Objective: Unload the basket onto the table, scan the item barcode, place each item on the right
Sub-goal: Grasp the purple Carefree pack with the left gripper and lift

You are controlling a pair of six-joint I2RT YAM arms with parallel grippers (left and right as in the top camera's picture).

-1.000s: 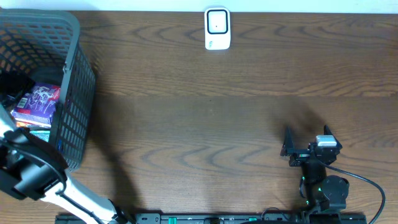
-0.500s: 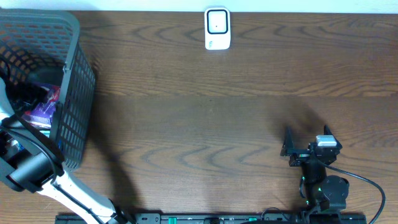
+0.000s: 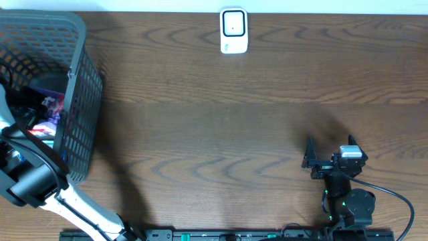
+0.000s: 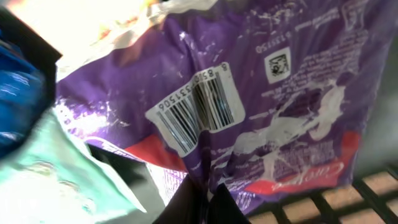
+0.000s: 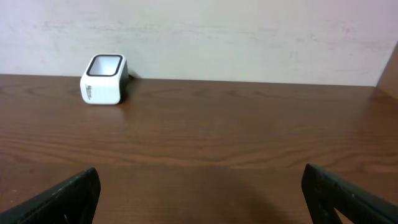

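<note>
Hemmed inside the grey mesh basket (image 3: 81, 100), my left gripper (image 4: 205, 200) pinches the crinkly purple packet (image 4: 280, 99), fingertips (image 4: 185, 208) in view; right gripper (image 5: 205, 190) gapes.

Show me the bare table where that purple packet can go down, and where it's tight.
The widest bare stretch of table lies between the basket, the scanner and the right gripper. More flanks the scanner along the far edge. Crowded: inside the basket, where the left gripper pinches the purple packet among other packs.

Packet (image 3: 49, 112) lies in basket (image 3: 81, 100) at left of table (image 3: 221, 134); scanner (image 3: 233, 31) at far edge.
</note>
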